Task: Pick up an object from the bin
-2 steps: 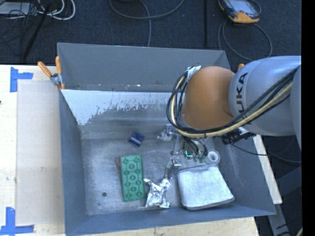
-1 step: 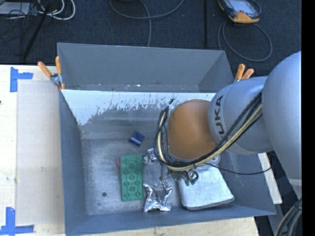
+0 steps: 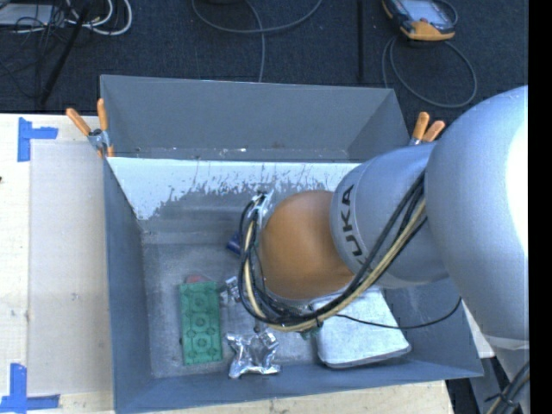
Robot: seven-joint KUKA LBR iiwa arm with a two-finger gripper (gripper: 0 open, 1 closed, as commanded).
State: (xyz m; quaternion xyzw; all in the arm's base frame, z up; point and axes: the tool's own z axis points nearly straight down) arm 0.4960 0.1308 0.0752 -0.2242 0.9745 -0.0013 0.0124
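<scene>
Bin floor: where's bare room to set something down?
Bare floor lies at the back left, between the sloped back wall, the green plate and the arm. The front is crowded: plate, crumpled foil and grey pad lie close together.

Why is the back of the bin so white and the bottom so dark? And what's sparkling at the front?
In the camera view, light hits the bin's back wall, leaving a bright band; the arm shadows the floor beneath it; the sparkle is glare off crumpled foil beside the green block.
</scene>
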